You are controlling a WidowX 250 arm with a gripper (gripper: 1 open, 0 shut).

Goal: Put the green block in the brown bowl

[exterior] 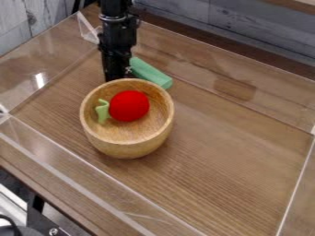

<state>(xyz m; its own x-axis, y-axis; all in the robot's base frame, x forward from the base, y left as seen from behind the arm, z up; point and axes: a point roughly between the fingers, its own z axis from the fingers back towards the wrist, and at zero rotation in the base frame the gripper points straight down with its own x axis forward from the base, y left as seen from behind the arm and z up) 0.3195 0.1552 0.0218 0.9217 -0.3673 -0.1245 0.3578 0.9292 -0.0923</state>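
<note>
The green block (153, 74) lies flat on the wooden table just behind the brown bowl (128, 144). My black gripper (114, 74) points straight down at the block's left end, its tips at table height. The jaws are beside that end of the block, which is in view. The bowl's far rim sits close in front of the gripper.
Inside the bowl sit a red ball (129, 105) and a small pale green piece (99, 112) at its left wall. Clear plastic walls (37, 88) fence the table on the left, front and right. A grey plank wall runs behind.
</note>
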